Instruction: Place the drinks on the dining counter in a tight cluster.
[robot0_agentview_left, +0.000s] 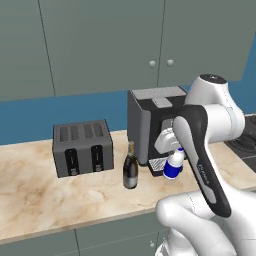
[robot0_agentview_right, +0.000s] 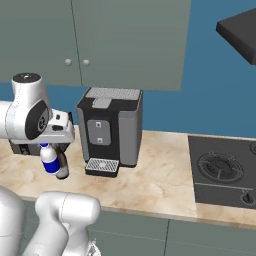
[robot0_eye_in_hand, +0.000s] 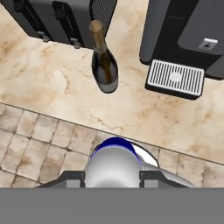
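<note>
My gripper (robot0_eye_in_hand: 113, 177) is shut on a little white bottle with a blue label (robot0_eye_in_hand: 114, 164), gripped near its top. It hangs above the front edge of the worktop, in front of the coffee machine. The same white bottle (robot0_agentview_left: 173, 165) hangs under the hand in the left base view, and the white bottle (robot0_agentview_right: 49, 160) hangs below the gripper (robot0_agentview_right: 47, 146) in the right base view. A dark drink bottle with a tan neck (robot0_agentview_left: 130, 167) stands upright on the marble worktop (robot0_agentview_left: 45, 195), left of the held one. The dining counter is out of view.
A grey toaster (robot0_agentview_left: 82, 147) stands left of the dark bottle (robot0_eye_in_hand: 103, 61). A black coffee machine (robot0_agentview_right: 110, 130) with a drip tray (robot0_eye_in_hand: 175, 78) stands behind. A stove top (robot0_agentview_right: 225, 170) lies at the right. Tiled floor (robot0_eye_in_hand: 43, 140) shows below the worktop's edge.
</note>
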